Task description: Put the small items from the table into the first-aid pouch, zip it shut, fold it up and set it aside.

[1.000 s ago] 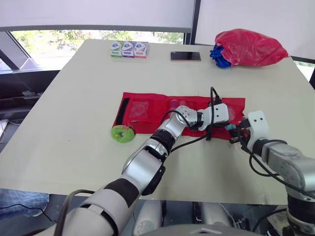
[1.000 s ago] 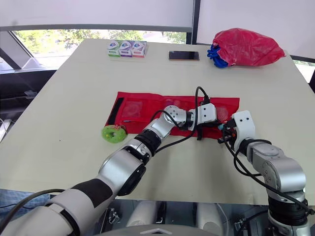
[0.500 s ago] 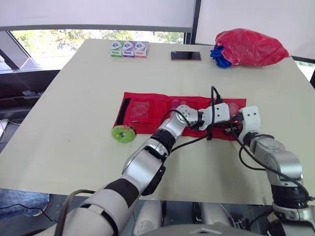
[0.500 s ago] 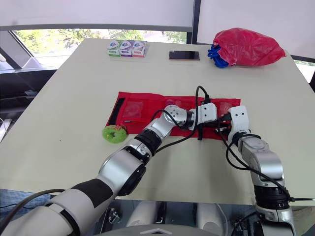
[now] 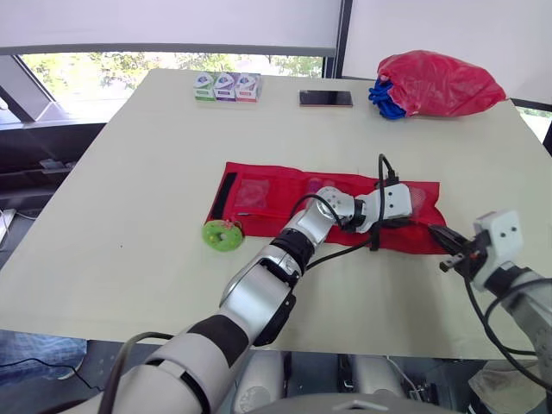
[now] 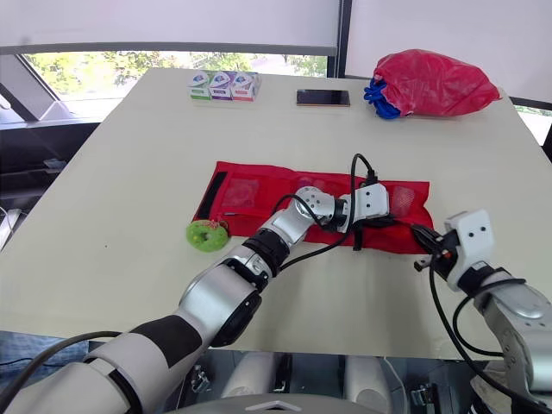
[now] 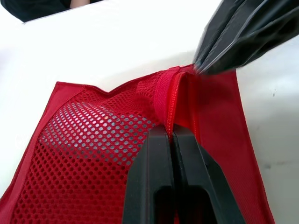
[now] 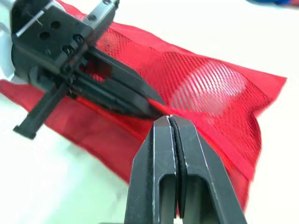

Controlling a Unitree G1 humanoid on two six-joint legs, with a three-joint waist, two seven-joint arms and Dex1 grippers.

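Rightward and back toward the table's near edge is where the right gripper (image 8: 169,120) has gone: half a second ago it sat at the pouch's right end beside the left gripper, and now it hangs clear of the fabric, clenched on nothing I can see. The pouch (image 5: 276,194) itself has slid a little to the right on the table (image 5: 129,172) while the far things kept their places. It lies open and flat near the middle of the table, mesh pockets up, with pale shapes showing through the mesh, so some items seem to be stowed already. The left gripper (image 7: 171,135) is clenched on the raised zipper seam near the pouch's right end, puckering the fabric there. How far the zip has run I cannot tell. A green item (image 5: 222,235) lies on the table just beside the pouch's near left corner, not yet packed. Three small boxes (image 5: 226,86), a phone (image 5: 325,98) and a red bag (image 5: 435,82) sit well apart at the far edge. My reading: packing is partly done, zipping is in hand, and folding and setting aside are both left.
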